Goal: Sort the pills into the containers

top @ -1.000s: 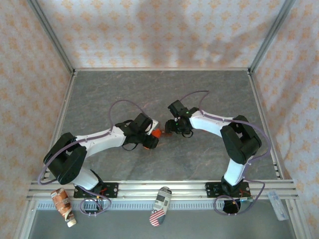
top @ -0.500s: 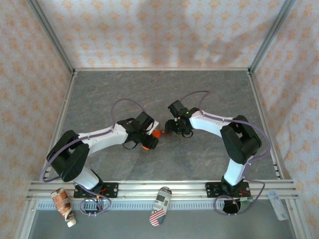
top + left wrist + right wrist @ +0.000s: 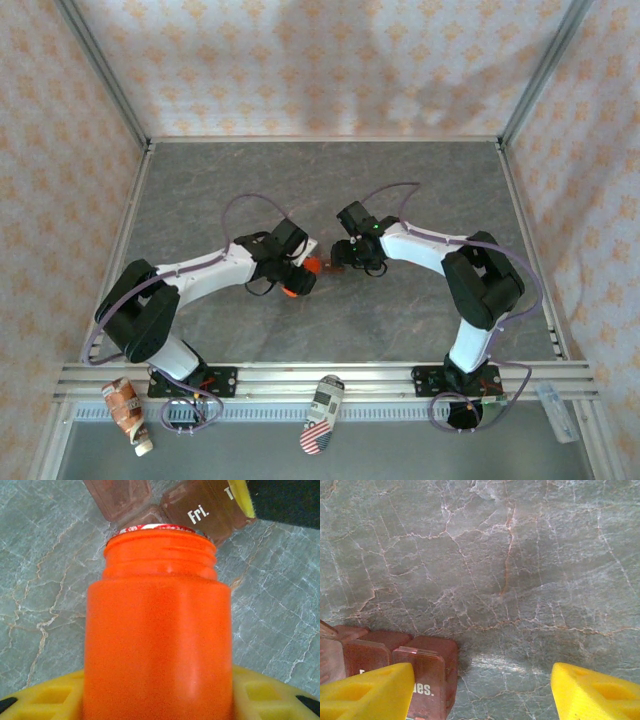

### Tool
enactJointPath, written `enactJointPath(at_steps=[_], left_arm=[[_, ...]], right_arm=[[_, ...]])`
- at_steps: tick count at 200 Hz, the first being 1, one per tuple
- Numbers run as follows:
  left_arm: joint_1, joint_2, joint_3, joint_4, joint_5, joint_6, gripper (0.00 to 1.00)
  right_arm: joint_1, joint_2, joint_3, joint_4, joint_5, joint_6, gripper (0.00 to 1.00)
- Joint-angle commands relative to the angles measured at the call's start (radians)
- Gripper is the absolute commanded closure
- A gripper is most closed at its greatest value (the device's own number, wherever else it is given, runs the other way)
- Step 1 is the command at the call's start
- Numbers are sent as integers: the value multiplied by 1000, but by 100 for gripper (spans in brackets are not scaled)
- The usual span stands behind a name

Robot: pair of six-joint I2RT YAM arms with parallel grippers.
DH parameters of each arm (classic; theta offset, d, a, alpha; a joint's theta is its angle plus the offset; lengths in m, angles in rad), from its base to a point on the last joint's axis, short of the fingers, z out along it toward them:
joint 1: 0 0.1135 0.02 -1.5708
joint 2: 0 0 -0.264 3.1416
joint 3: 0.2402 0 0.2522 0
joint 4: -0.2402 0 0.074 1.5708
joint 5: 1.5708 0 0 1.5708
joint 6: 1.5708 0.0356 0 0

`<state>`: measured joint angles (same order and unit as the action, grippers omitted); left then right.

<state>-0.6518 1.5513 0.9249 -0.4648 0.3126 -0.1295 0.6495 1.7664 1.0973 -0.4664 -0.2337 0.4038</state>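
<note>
The orange bottle (image 3: 157,630) is pinched by the left gripper (image 3: 157,700); the right gripper (image 3: 482,690) is spread. The pill box (image 3: 427,655) looks light and slippy — best held across its long sides.

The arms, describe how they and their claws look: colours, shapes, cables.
The left arm and right arm match: white links, black joints, black bases. A thin purple cable loops along each. The right claw has bright yellow, wedge-shaped fingers with moulded recesses; the left claw is yellow too.
</note>
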Motion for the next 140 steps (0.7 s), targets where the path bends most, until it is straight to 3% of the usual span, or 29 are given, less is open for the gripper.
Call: enactJointPath(at_steps=[1,140], left_arm=[[10,25,47,-46,20,28,100],[29,86,120,-133,20,67,100]], right_arm=[[6,24,-15,2,25,13,28],[6,26,-20,3,21,13,29]])
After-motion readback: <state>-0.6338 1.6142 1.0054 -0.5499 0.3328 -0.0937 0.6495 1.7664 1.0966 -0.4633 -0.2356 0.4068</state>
